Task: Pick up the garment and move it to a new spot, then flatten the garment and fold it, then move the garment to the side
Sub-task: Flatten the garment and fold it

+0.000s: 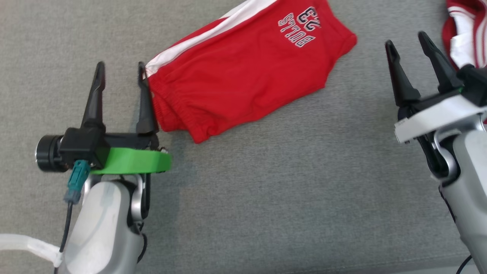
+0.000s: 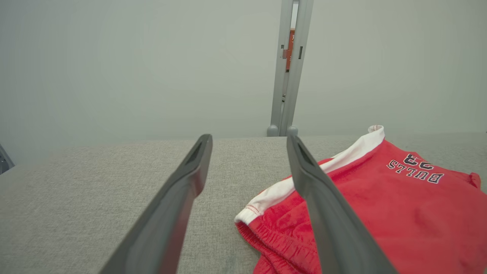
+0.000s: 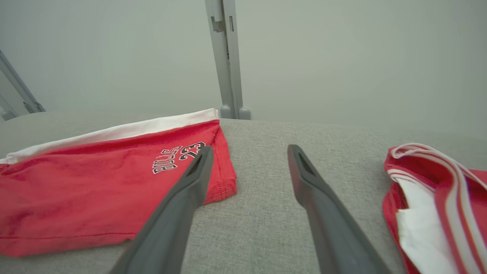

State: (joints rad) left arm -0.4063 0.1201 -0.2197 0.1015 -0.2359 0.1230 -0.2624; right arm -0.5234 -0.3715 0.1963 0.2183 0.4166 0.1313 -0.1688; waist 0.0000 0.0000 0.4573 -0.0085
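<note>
Left gripper (image 1: 121, 67) spread; in wrist view it only overlaps shorts, not touching.

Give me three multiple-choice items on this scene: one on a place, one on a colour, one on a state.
1. Where does the striped garment lie relative to the red shorts? A. robot's right B. on top C. robot's left
2. What colour is the shorts' side stripe? A. blue B. white C. yellow
3. How is the left claw? A. shut on the shorts B. shut on nothing C. open
1 A: the head view shows it at the far right, apart from the shorts. 2 B: a white band edges the red cloth. 3 C: its fingers stand apart, grey surface between them.
</note>
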